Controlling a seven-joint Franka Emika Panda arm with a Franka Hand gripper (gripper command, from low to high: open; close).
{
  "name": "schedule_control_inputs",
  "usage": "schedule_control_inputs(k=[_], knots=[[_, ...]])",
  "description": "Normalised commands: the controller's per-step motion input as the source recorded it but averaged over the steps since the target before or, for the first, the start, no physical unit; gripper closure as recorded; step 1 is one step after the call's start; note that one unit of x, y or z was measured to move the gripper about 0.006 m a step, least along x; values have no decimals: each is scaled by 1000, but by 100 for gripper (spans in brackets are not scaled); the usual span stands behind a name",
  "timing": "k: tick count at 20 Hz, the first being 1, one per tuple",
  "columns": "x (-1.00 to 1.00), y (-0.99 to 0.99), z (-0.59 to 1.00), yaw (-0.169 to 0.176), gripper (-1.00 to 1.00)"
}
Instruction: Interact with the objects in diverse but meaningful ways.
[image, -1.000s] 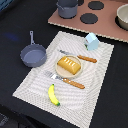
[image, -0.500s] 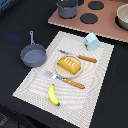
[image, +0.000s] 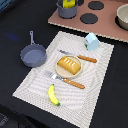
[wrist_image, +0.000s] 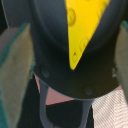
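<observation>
Broadly, your bench (image: 15, 20) is dark, with a pale striped placemat (image: 95, 95) across its middle and a pinkish toy stove top (image: 107, 27) at the far edge. On that stove stands a grey pot (image: 66, 9), and the yellow cheese wedge (wrist_image: 82, 25) hangs over it, tip pointing down in the wrist view. A second pot (image: 123, 16) is at the exterior view's right. Off the mat, toward the exterior view's left, lies the grey frying pan (image: 33, 54). On the mat you have the bread loaf (image: 69, 65) on a small plate, the pale blue milk carton (image: 91, 41) beyond it, and the banana (image: 53, 95) nearest the front edge.

You should expect the cheese to be light, rigid plastic, likely slick; take it across its flat faces, not the narrow tip.

Your gripper (wrist_image: 70, 60) hangs directly over the pot, its fingers (wrist_image: 17, 75) partly open, holding the cheese wedge between them.
</observation>
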Motion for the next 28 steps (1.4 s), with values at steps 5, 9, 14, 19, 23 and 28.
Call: schedule_control_inputs(k=[5,9,14,19,23,28], knots=[[-1,69,397,12,-100],[72,98,1000,0,-100],[392,152,911,0,-100],[703,55,402,-69,-100],[710,22,470,-111,-100],[198,-145,794,-44,-100]])
